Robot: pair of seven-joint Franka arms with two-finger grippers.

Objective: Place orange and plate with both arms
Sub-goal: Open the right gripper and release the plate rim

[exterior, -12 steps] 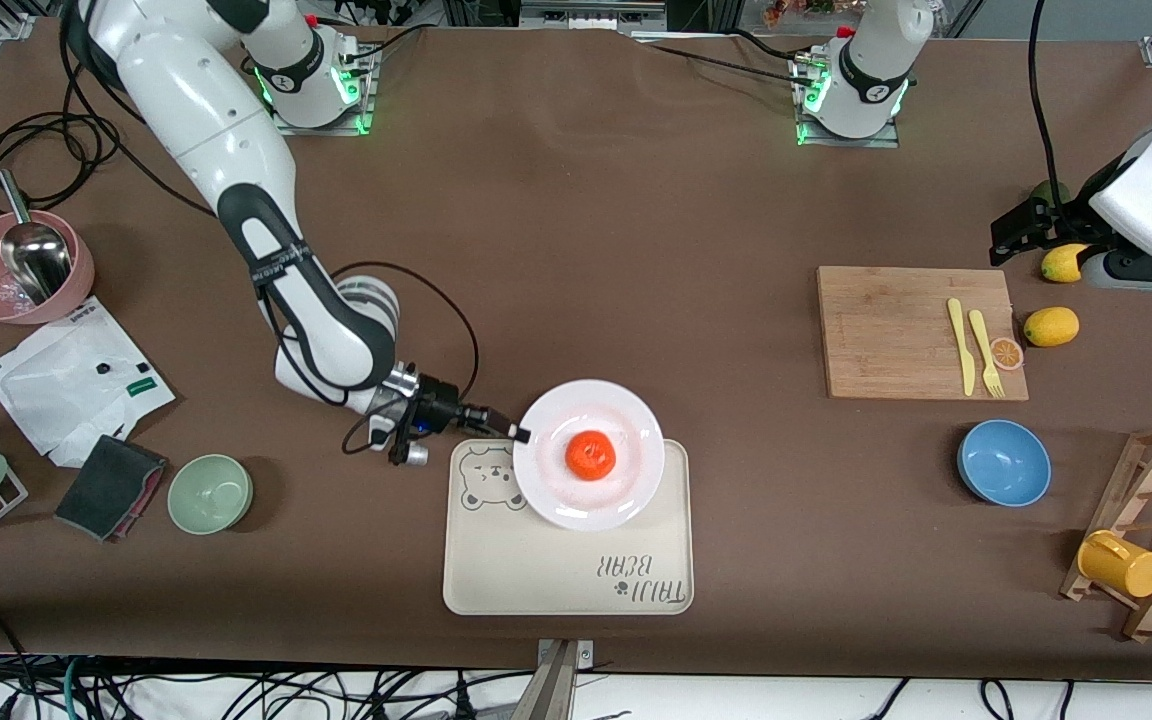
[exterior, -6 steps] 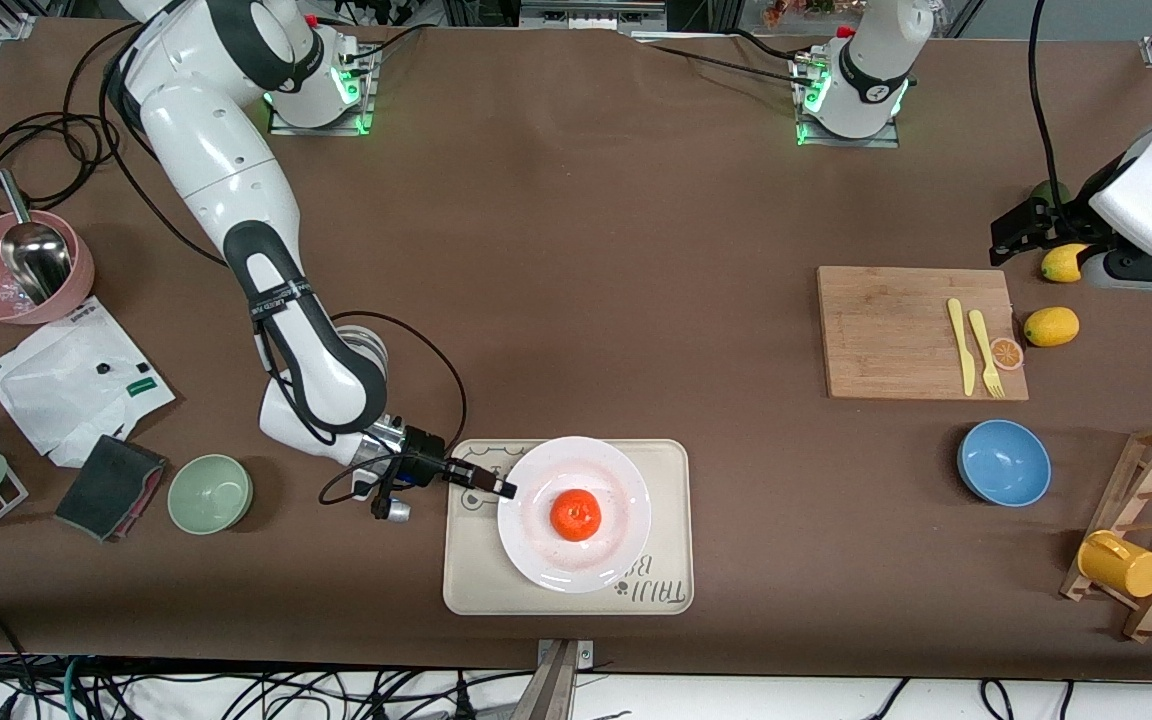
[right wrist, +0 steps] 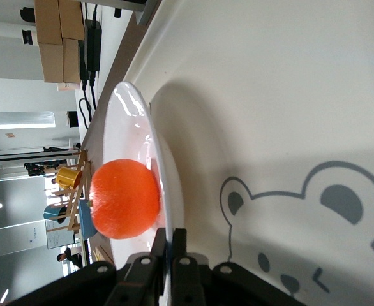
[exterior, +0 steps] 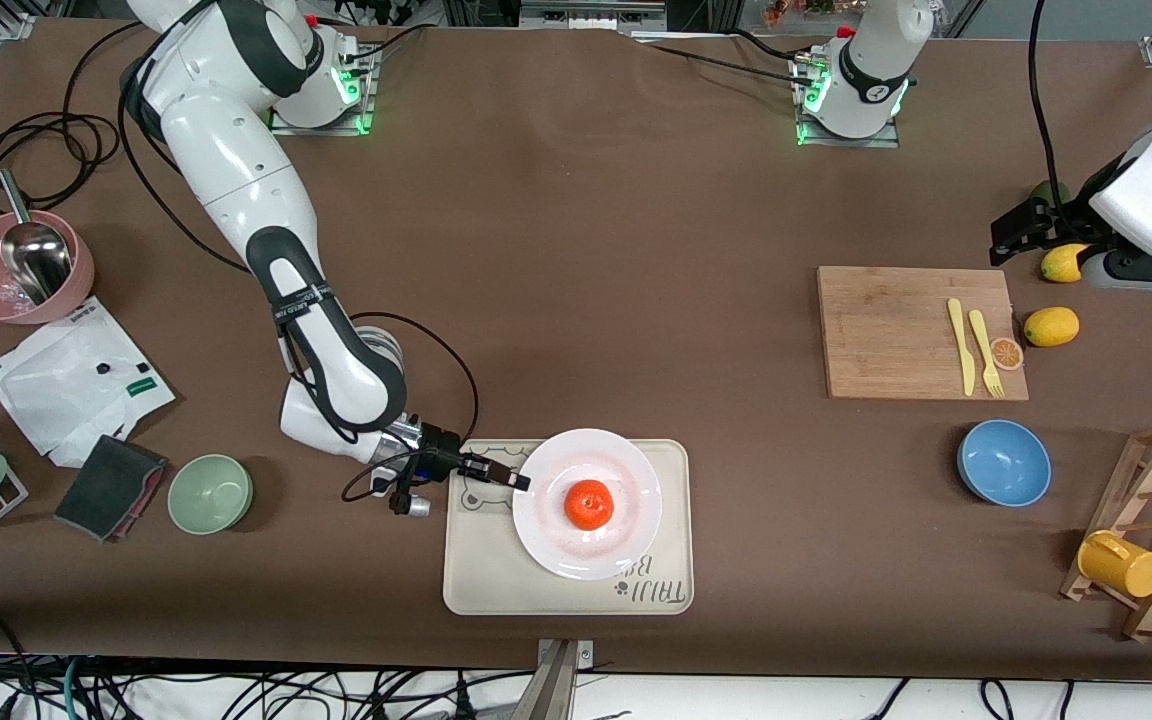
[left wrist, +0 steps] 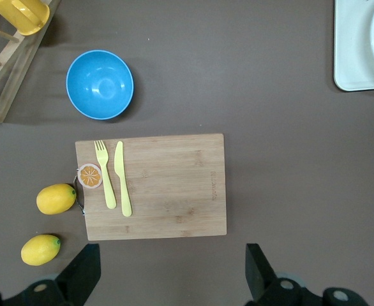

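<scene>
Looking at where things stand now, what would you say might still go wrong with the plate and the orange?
The right claw pinches only the plate rim; a jerky release could tip the plate and set the loose orange rolling. The plate covers part of the tray lettering near one edge, so a nudge might push it onto the tray lip. The left claw waits open above the cutting board.

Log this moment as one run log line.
right gripper: shut on plate rim | orange: on plate | plate: over tray | left gripper: open, waiting above cutting board
</scene>
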